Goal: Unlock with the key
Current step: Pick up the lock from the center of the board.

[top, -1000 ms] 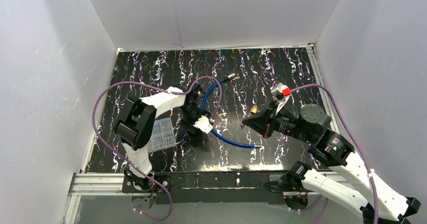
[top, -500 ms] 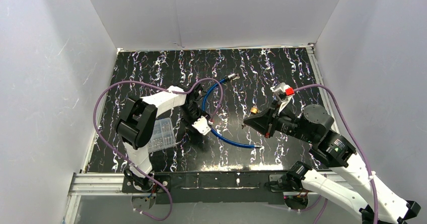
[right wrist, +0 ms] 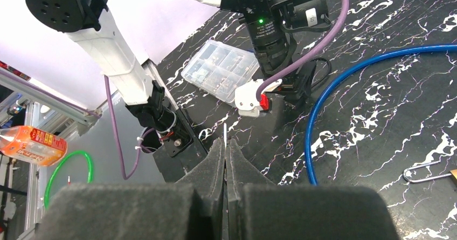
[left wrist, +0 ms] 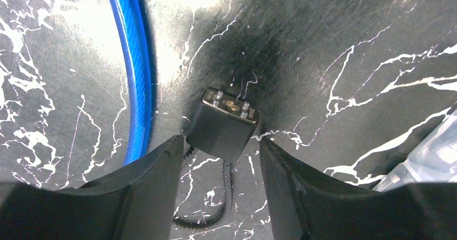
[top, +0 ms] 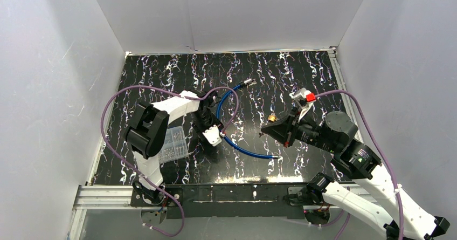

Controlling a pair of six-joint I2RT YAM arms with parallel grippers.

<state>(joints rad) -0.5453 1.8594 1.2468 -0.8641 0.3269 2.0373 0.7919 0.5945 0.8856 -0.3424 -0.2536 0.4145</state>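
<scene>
In the left wrist view a black lock body (left wrist: 223, 124) lies on the table, its brass keyhole face visible to the camera. A blue cable (left wrist: 132, 62) curves past its left side. My left gripper (left wrist: 220, 143) is open and straddles the lock's near end, with gaps on both sides. From above, the left gripper (top: 212, 135) hides the lock. My right gripper (right wrist: 225, 141) is shut on a thin silver key (right wrist: 224, 129), seen edge-on and pointing towards the left gripper. From above, the right gripper (top: 265, 128) hovers right of the blue cable (top: 245, 149).
A clear plastic compartment box (top: 173, 143) lies left of the left gripper. A small brass piece (top: 272, 118) sits by the right gripper's tip. A wire ring (right wrist: 420, 173) shows at the right edge. Purple arm cables loop over the table's left half.
The left gripper has shifted slightly left and towards the near edge, settling lower around the lock. The right arm has barely moved.
</scene>
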